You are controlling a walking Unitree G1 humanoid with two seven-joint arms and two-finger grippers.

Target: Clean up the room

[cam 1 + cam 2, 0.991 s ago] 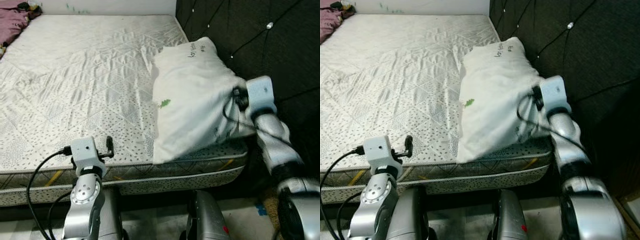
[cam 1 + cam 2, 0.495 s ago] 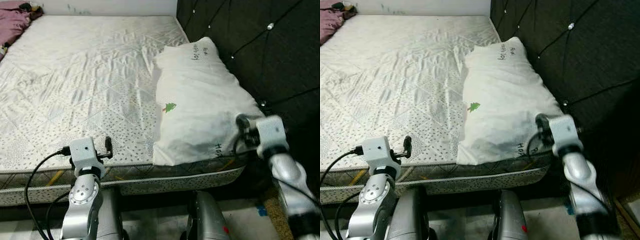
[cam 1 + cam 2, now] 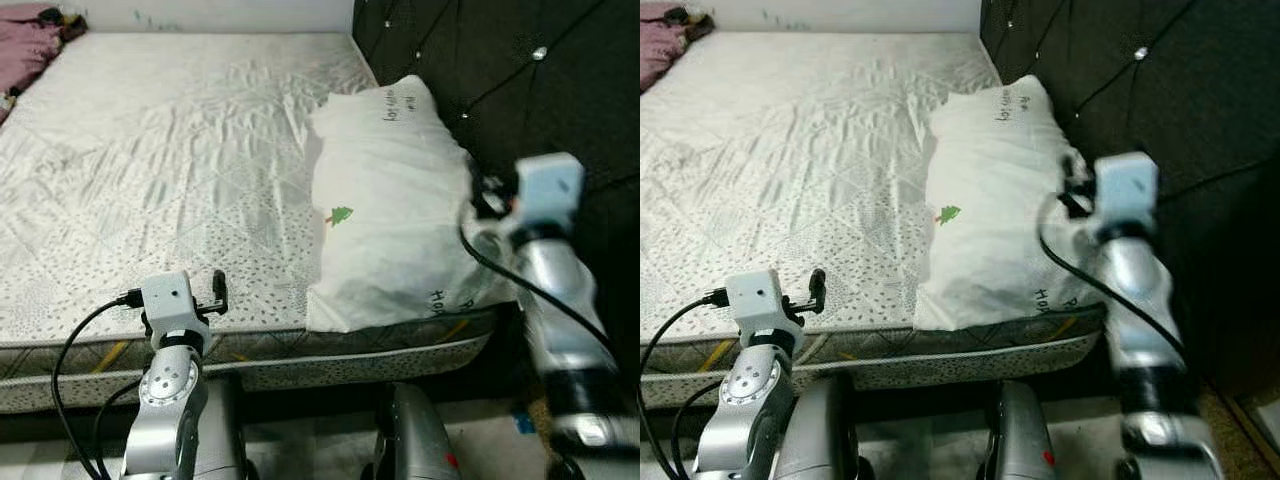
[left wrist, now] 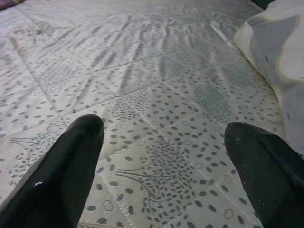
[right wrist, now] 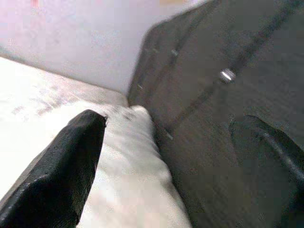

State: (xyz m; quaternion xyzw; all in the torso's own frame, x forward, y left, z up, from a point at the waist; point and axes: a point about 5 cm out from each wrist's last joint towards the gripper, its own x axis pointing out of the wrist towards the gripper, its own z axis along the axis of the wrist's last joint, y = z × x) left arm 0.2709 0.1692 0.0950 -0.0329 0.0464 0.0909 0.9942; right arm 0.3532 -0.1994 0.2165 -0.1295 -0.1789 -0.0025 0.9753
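Right hand (image 5: 166,156) now higher beside pillow (image 3: 390,200)

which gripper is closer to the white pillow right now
Right. The right gripper is up beside the white pillow, between it and the dark headboard. The left gripper hovers open over the mattress near its front edge, apart from the pillow.

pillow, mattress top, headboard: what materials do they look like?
Pillow: white woven cloth, matte, soft creases, printed marks. Mattress: quilted fabric with slight sheen, stitched diamonds and dots. Headboard: dark tufted upholstery with shiny buttons; fabric or faux leather, can't tell.
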